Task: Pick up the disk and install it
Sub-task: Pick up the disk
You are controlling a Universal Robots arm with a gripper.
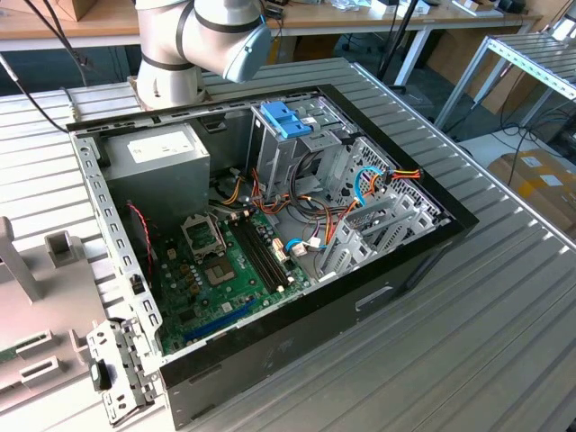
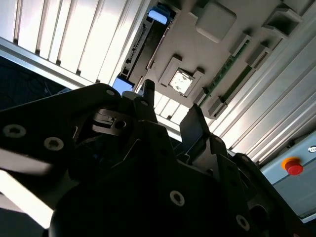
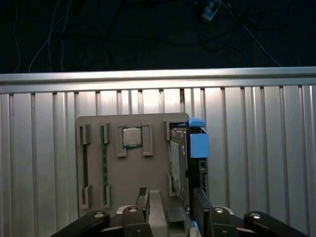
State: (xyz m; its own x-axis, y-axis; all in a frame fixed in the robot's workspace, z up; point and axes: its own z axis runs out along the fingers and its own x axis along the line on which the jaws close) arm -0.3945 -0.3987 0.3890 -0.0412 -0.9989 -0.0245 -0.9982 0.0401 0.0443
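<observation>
Black tool (image 3: 171, 205) hangs with jaws parted fairly wide, gripping and touching nothing. Just ahead of it, the flat silver-metal disk (image 3: 178, 163) with a blue plastic tab stands on edge in a slot of a grey plastic tray (image 3: 129, 173), which also holds a square processor chip (image 3: 132, 137) and green memory sticks (image 3: 104, 165) farther off. That tray rests on the ribbed aluminium table (image 3: 44, 148); the tool hides its nearest edge.

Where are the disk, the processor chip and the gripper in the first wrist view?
disk (image 3: 178, 165), first wrist view, on its silver body.
processor chip (image 3: 132, 137), first wrist view, centre of its metal lid.
gripper (image 3: 171, 192), first wrist view, midway between its two fingertips.
</observation>
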